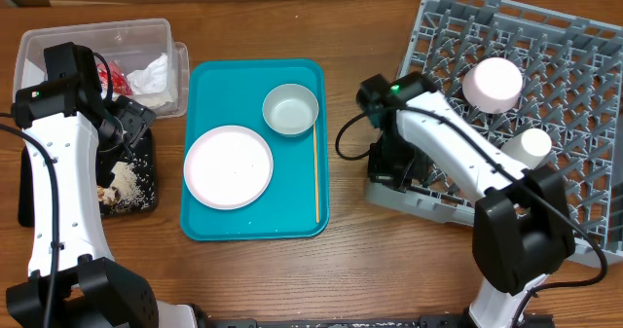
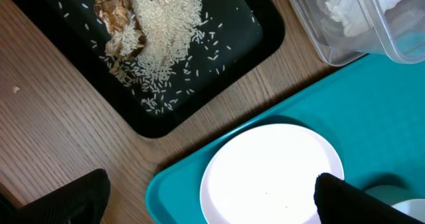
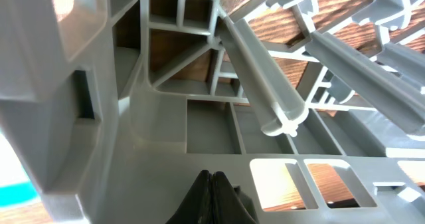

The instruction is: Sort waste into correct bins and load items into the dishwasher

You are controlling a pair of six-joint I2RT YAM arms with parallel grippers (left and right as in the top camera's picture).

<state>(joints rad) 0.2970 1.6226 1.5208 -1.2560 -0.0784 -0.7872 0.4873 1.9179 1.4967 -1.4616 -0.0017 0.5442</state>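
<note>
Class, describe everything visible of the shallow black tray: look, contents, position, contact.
The black tray is shallow, rectangular with rounded corners and a raised rim, matte like plastic. It lies flat on the wooden table, holding loose white rice and brownish scraps. Bare wood separates it from the teal tray and clear tub.

teal tray (image 1: 292,197): plate (image 1: 228,166), bowl (image 1: 290,110) | dish rack (image 1: 584,85): white dish (image 1: 492,83), cup (image 1: 527,145) | black tray (image 1: 146,158): rice (image 1: 125,182)

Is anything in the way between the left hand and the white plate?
Nothing visible is. The left hand is open, and the white plate lies bare on the teal tray, with nothing on top of it. The black tray of rice sits beside the teal tray, not between them.
</note>
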